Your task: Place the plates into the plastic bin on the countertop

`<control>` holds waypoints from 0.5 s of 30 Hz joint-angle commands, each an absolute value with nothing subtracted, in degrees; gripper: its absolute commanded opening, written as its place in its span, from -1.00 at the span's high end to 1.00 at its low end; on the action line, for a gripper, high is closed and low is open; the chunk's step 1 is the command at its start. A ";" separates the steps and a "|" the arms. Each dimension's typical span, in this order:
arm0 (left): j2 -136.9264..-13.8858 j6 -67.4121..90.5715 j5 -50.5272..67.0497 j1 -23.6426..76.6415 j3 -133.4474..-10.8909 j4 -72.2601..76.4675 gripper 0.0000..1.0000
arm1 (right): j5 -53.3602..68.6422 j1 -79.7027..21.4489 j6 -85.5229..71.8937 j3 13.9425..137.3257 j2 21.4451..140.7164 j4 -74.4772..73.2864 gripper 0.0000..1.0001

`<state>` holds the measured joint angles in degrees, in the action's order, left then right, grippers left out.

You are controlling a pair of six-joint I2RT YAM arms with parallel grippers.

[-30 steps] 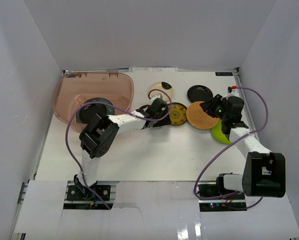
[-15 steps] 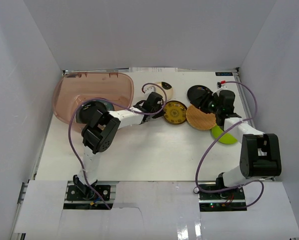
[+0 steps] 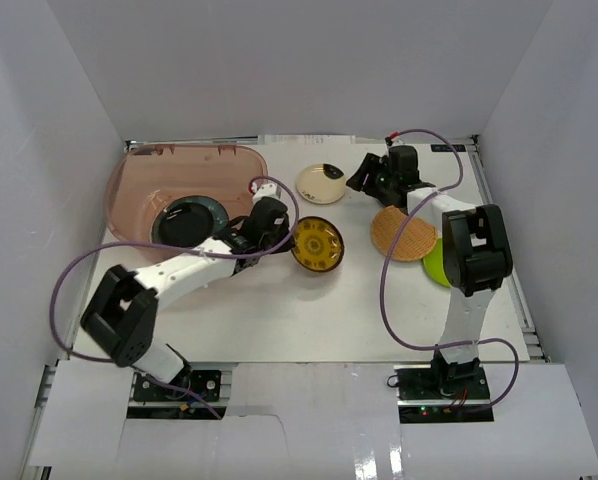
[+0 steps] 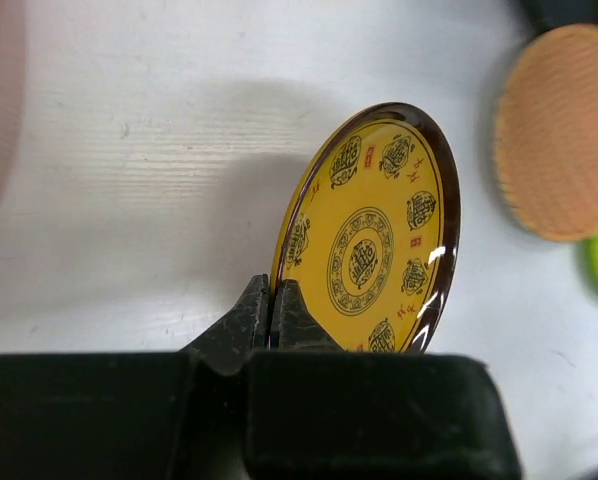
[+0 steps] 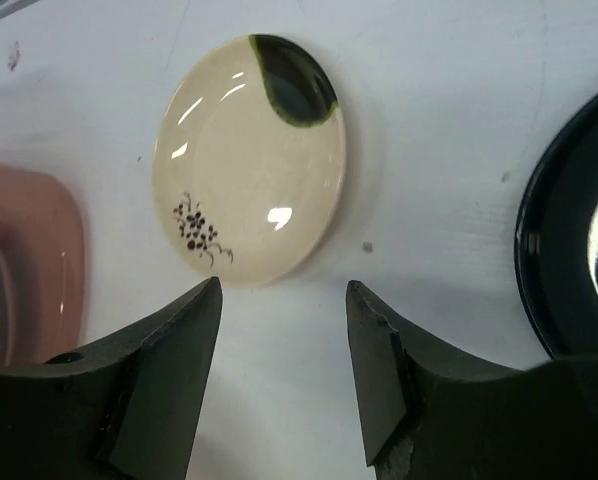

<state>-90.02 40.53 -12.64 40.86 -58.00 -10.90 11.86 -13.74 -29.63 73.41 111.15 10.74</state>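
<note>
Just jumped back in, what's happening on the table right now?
The left end effector is shut on the rim of a yellow plate, holding it tilted on edge beside the bin, not yet inside. The right end effector is open, facing the cream plate, with a black plate next to it. Two dark plates lie in the bin; the woven orange plate and green plate wait on the right.

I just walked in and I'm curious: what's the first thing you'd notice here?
The shiny yellow patterned plate, tilted up in the middle, pinched at its rim by the left gripper. Then the big pinkish bin at the far left, and the right gripper open beside the cream plate.
</note>
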 commanded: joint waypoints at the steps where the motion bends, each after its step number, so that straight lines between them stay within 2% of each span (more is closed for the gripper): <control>1: -74.93 37.53 -13.62 40.78 -58.88 -12.81 1.00 | 9.32 -15.11 -28.39 81.01 116.61 6.60 -0.18; 5: -67.25 37.18 -11.79 37.63 -64.06 -15.73 1.00 | 9.23 -16.35 -32.33 82.88 120.93 6.94 -0.17; 8: -67.14 36.91 -6.01 28.59 -67.14 -17.40 1.00 | 10.02 -16.79 -39.17 82.52 123.65 12.47 -0.13; 9: -67.67 36.91 -4.06 22.73 -67.24 -17.58 1.00 | 9.93 -17.05 -40.16 83.57 124.71 12.13 -0.12; 11: -69.60 37.27 -0.11 17.25 -67.24 -17.93 1.00 | 10.37 -17.23 -42.26 85.68 127.51 11.34 -0.08; 15: -70.84 37.09 1.15 6.53 -65.75 -18.11 1.00 | 9.41 -17.23 -44.91 83.86 127.97 15.11 0.22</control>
